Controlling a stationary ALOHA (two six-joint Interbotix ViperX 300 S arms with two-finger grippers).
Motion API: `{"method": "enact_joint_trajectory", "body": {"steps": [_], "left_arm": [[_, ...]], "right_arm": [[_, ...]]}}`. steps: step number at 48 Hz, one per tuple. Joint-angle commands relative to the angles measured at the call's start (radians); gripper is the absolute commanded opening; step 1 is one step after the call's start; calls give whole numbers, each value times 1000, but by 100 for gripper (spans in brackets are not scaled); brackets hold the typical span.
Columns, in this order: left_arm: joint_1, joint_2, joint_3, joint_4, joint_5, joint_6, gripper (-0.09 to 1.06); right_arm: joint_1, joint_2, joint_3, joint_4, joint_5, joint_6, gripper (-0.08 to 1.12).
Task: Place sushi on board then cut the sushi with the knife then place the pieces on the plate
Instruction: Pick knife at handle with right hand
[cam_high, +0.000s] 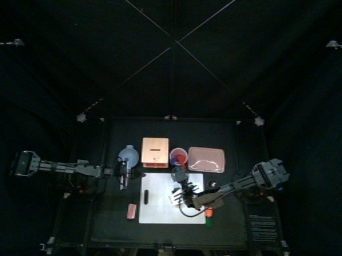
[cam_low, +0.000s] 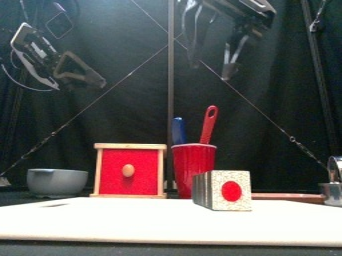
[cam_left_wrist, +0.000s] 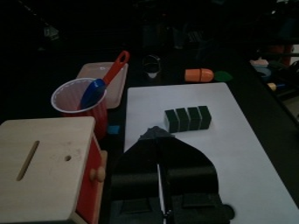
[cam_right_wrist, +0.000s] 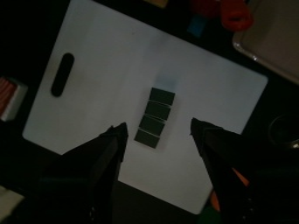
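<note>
A sushi roll (cam_low: 222, 190) of dark green blocks with a red centre lies on the white cutting board (cam_low: 160, 222), its blocks still joined (cam_right_wrist: 156, 115). My right gripper (cam_right_wrist: 159, 143) hangs open above the roll, one jaw on each side, not touching it. In the front view it is high over the board (cam_low: 222, 45). The red cup (cam_low: 194, 170) behind the board holds a blue knife (cam_low: 178, 130) and a red knife (cam_low: 209, 122). My left gripper (cam_left_wrist: 153, 136) is shut and empty, raised at the board's left side (cam_high: 123, 176). The pink tray (cam_high: 206, 158) lies behind the board, at the right.
A wooden box (cam_low: 130, 170) with a red drawer front stands left of the cup. The blue-grey bowl (cam_low: 56, 181) sits further left. A small red toy (cam_high: 131, 210) lies on the table left of the board. A metal object (cam_low: 331, 193) shows at the right edge.
</note>
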Motion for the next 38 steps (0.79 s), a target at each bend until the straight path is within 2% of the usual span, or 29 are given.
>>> {"method": "enact_joint_trajectory", "body": {"steps": [1, 12, 25, 31, 38], "left_arm": [[5, 0, -12, -2, -5, -2, -1], [8, 0, -11, -14, -5, -2, -1], [17, 0, -9, -20, -5, -2, -1], [18, 0, -9, -20, 2, -3, -1], [18, 0, -5, -20, 14, -2, -1]], "right_arm": [[-58, -43, -92, 14, 55, -181, 91], [-150, 75, -276, 28, 268, -620, 91], [-181, 305, -499, 31, 506, -1014, 91], [-195, 353, -538, 35, 520, -1046, 91], [-210, 357, -495, 32, 520, -1063, 91]]}}
